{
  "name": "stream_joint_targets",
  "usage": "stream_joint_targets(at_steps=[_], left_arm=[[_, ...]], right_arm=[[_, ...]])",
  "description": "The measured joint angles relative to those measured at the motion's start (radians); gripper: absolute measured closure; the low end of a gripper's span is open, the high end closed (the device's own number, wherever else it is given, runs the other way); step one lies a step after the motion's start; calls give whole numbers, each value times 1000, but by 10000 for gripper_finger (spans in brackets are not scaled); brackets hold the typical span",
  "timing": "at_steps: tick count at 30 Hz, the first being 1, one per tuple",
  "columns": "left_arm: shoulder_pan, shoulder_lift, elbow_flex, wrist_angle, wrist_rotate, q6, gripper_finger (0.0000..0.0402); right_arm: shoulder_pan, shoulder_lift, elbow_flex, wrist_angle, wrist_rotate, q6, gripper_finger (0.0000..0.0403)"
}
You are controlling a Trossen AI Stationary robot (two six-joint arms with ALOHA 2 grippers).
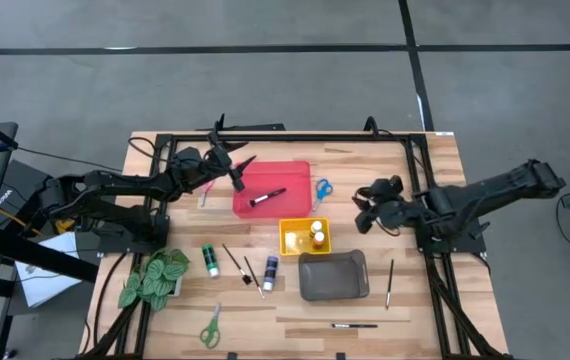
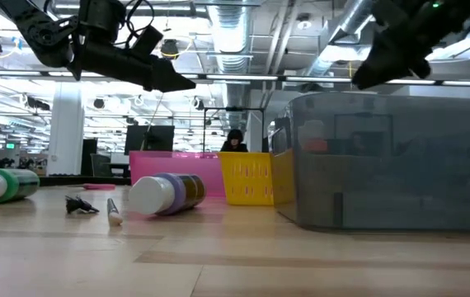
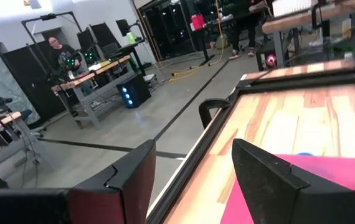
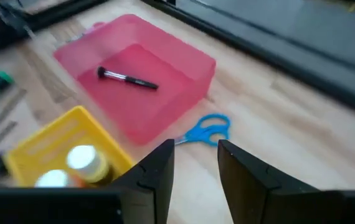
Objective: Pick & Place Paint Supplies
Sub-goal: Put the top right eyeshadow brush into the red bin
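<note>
A dark-handled paintbrush (image 1: 266, 197) lay inside the red tray (image 1: 295, 170), and two small paint bottles (image 1: 317, 234) stood in the yellow tray (image 1: 290, 236) just in front of it. Blue-handled scissors (image 1: 322, 189) rested on the table beside the red tray's right edge. The remaining supplies were scattered on the wooden table (image 1: 415, 310) — a green bottle (image 1: 210, 260), a purple bottle (image 1: 269, 272), and two thin brushes (image 1: 235, 261) between them, all left of the grey tray (image 1: 333, 276). Green-handled scissors (image 1: 210, 326) lay near the front edge, one brush (image 1: 389, 283) lay right of the grey tray, and another (image 1: 354, 325) lay in front of it. A fake plant (image 1: 153, 278) sat at the front left.

The left gripper (image 1: 239, 166) hung above the red tray's back left corner, fingers (image 3: 271, 180) apart and holding nothing. The right gripper (image 1: 365, 205) hovered right of the blue scissors, its fingers (image 4: 243, 171) also apart and empty — the scissors (image 4: 205, 130) showed just beyond them in its wrist view. In the low view the grey tray (image 2: 392, 161) blocked most of the table's right side; a person sat in the room behind the table.
</note>
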Motion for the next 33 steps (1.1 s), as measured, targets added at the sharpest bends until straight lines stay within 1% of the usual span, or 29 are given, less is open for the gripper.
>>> stream_joint_targets(at_steps=[3, 7, 9, 15, 18, 21, 26, 33], left_arm=[[0, 0, 0, 6, 0, -4, 198], [0, 0, 0, 6, 0, -4, 198], [0, 0, 0, 6, -1, -4, 198], [1, 0, 0, 6, -2, -4, 198], [2, 0, 0, 6, -2, -4, 198], [2, 0, 0, 14, -2, -3, 198], [2, 0, 0, 37, -2, -3, 198], [2, 0, 0, 67, -2, -2, 198]], right_arm=[[28, -39, -21, -50, -51, 105, 284], [44, -41, -20, -161, -132, 293, 285], [42, -40, -20, -188, -211, 371, 285], [27, -33, -20, -214, -516, 599, 285], [31, -33, -20, -246, -625, 704, 285], [53, -33, -20, -283, -686, 804, 285], [97, -8, -20, -294, -742, 922, 285], [188, 87, -19, -276, -827, 1055, 285]])
